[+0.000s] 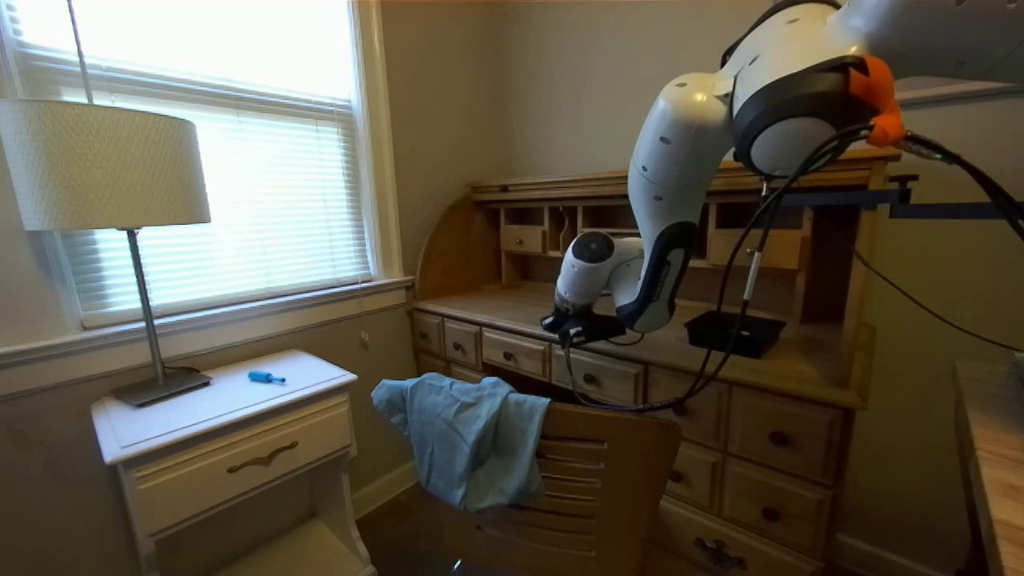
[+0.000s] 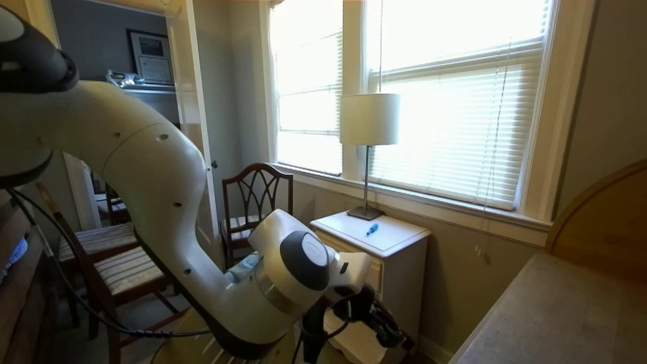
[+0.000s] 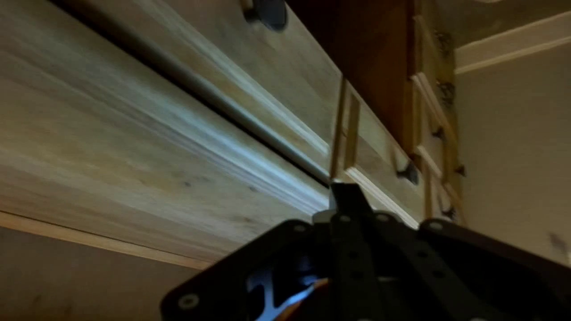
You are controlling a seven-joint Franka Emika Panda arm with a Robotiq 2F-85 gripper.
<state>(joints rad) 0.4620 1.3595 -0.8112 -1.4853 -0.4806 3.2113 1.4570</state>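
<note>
My gripper (image 3: 341, 198) is shut, its black fingertips together, and no object shows between them. In the wrist view the tips overlap the front of the wooden desk, close to the seam between a wide drawer (image 3: 285, 67) and a narrower drawer (image 3: 383, 165). Whether they touch the wood I cannot tell. In an exterior view the gripper (image 1: 588, 328) appears at the desk's front edge, above a row of small drawers (image 1: 598, 374). Seen from elsewhere, the gripper (image 2: 386, 323) points down and to the right, its tips dark and hard to make out.
A wooden chair (image 1: 608, 480) with a light blue cloth (image 1: 472, 440) stands before the desk. On the desktop sits a black tray (image 1: 736, 334). A white nightstand (image 1: 240, 416) bears a lamp (image 1: 104, 168) and a blue tool (image 1: 264, 377). Cables (image 1: 720, 352) hang from the arm.
</note>
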